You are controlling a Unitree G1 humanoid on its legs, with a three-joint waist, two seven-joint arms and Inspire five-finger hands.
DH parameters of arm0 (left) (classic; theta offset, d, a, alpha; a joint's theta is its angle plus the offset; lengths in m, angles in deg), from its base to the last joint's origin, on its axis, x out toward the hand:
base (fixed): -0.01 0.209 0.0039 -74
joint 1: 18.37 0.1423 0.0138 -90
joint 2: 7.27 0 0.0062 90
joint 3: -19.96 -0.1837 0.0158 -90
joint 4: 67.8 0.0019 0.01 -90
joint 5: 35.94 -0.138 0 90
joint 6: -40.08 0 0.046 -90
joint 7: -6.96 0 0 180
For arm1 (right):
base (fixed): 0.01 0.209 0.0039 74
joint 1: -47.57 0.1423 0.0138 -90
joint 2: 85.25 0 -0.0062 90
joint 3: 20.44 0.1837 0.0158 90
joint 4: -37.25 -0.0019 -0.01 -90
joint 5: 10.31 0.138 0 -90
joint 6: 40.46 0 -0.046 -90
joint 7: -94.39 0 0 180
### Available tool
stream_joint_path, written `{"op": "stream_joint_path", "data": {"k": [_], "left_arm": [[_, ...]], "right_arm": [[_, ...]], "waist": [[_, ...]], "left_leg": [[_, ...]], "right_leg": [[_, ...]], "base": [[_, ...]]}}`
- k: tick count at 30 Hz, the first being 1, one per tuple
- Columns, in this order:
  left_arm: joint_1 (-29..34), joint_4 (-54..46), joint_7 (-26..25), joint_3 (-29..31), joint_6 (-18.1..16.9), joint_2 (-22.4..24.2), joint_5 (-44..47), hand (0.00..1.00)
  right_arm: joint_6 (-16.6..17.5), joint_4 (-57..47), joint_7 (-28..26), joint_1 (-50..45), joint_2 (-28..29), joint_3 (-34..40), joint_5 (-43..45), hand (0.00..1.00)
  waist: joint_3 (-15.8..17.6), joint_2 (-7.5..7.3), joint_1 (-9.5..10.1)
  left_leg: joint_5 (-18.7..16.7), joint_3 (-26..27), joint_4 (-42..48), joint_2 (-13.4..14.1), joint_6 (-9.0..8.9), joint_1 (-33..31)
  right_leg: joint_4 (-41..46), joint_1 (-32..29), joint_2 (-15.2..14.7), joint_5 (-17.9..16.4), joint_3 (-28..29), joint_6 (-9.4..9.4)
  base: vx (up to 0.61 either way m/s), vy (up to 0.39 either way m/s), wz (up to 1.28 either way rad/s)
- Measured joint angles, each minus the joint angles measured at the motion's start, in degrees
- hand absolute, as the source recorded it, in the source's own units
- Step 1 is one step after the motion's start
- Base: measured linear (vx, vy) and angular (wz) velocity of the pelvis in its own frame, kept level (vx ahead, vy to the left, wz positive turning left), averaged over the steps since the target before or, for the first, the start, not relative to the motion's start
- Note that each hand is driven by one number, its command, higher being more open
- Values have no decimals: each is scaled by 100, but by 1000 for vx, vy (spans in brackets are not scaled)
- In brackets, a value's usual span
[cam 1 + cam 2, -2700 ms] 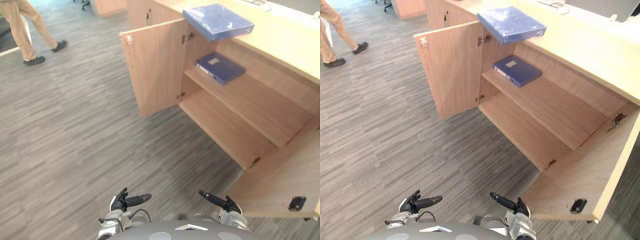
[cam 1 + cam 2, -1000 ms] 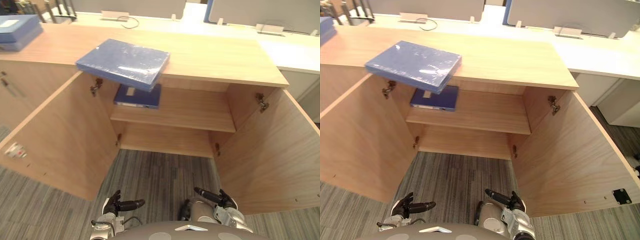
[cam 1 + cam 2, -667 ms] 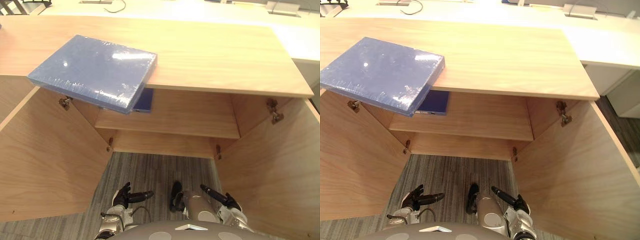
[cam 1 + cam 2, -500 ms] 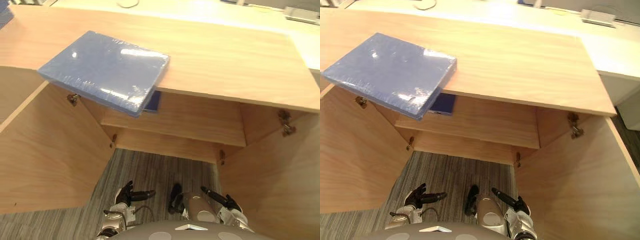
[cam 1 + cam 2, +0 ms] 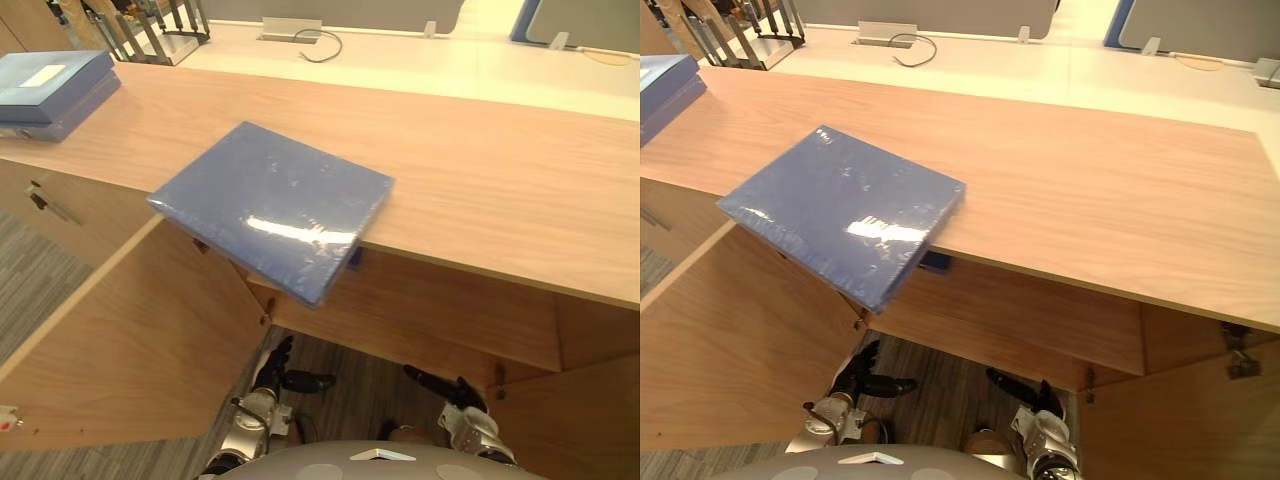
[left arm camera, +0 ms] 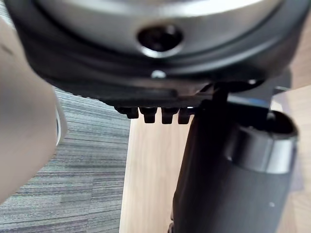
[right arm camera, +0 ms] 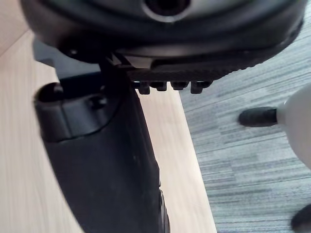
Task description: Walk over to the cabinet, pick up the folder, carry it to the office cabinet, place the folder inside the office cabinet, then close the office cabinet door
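The blue folder (image 5: 275, 205) lies flat on the cabinet top (image 5: 480, 180), one corner jutting past the front edge above the open door (image 5: 130, 340) — an overhang that should let fingers slip beneath. The left hand (image 5: 272, 374) and right hand (image 5: 455, 395) hang low, fingers loose and empty — pickup not yet begun.

The scene is lit brightly but unevenly from overhead. A white patch of glare is thrown on the plastic wrap of the blue folder (image 5: 270, 190), near its overhanging edge. The wooden cabinet top (image 5: 500, 180) is washed pale, and the white desk (image 5: 420, 70) behind it is nearly bleached. Deep shade is cast beneath the top, where the left hand (image 5: 272, 372) and right hand (image 5: 458, 393) are dimly seen.
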Motion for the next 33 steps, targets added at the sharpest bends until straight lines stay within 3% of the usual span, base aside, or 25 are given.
{"op": "stream_joint_path", "data": {"k": [3,4,9,33], "left_arm": [[-86,143,-15,14,12,-259,-6,100],[-115,280,-25,16,12,-329,-15,100],[-105,692,-94,22,22,-439,-17,100],[-291,1016,-92,-111,7,-489,-179,100]], "right_arm": [[1,104,-6,-43,282,0,-5,100],[3,118,-11,-109,375,-2,-5,100],[-12,107,-90,-289,319,4,-201,100],[-33,342,-210,-215,174,-652,-543,100]], "waist": [[-16,-348,-10],[-28,-372,-9],[-69,-273,-142],[-123,-422,-144]], "left_leg": [[360,45,-854,-383,105,356],[496,101,-1195,-482,122,577],[885,215,-2231,-697,160,1268],[887,221,-2266,-690,135,1427]], "right_leg": [[-145,1,-247,26,74,75],[-143,28,-317,28,162,81],[-146,185,-395,-29,319,181],[-364,437,-343,19,328,270]], "base": [[90,134,13],[93,69,-6],[56,41,-11],[-5,1,0]]}}
